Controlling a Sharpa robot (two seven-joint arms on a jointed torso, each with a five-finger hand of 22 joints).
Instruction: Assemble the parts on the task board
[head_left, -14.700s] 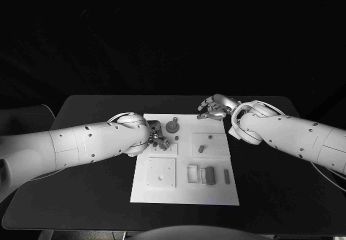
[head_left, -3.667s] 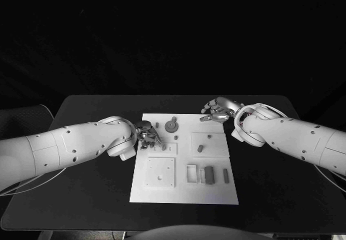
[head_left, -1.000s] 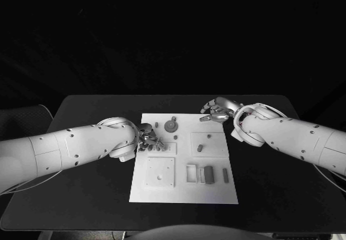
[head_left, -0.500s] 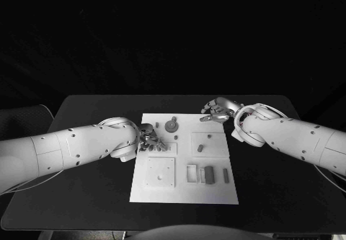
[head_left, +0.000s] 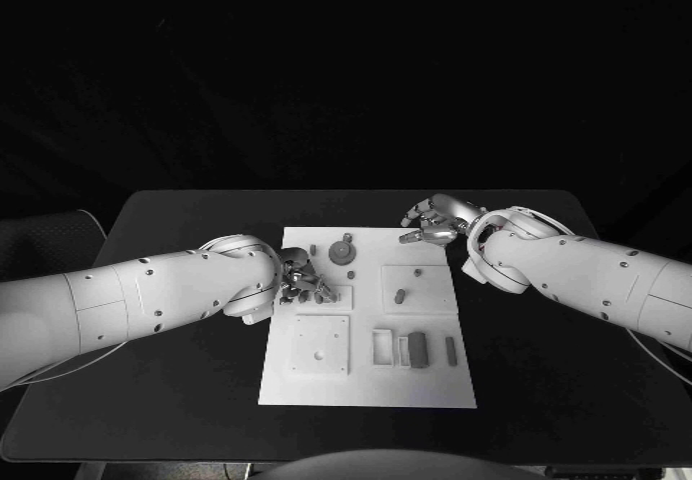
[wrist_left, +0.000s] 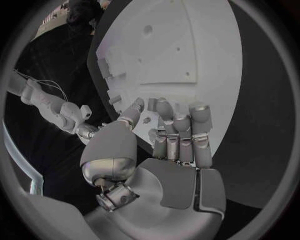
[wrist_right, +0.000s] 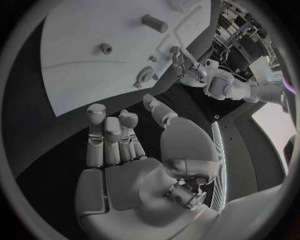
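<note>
**Hand and Part Positions on the Task Board**

The task board (head_left: 369, 330) lies flat at the centre of the black table (head_left: 173, 400). All positions below are given relative to the task board.

The left hand (head_left: 300, 278) is over the board's left edge, in its far half. Its fingers are curled close together with the tips near the board surface. Whether a part is pinched between them cannot be determined; the left wrist view shows the fingers (wrist_left: 181, 131) bunched just above the white surface, with nothing clearly visible between them.

The right hand (head_left: 433, 222) sits at the board's far right corner, over the black table just beyond the board's edge. Its fingers are apart and loosely bent, and it holds nothing.

Parts on the board:
- A round part (head_left: 345, 252) lies near the far edge, between the two hands.
- A small peg (head_left: 400, 296) stands in a square plate toward the right side.
- A dark block (head_left: 420, 349) sits at the near right, beside a slim bar (head_left: 451, 348).
</note>
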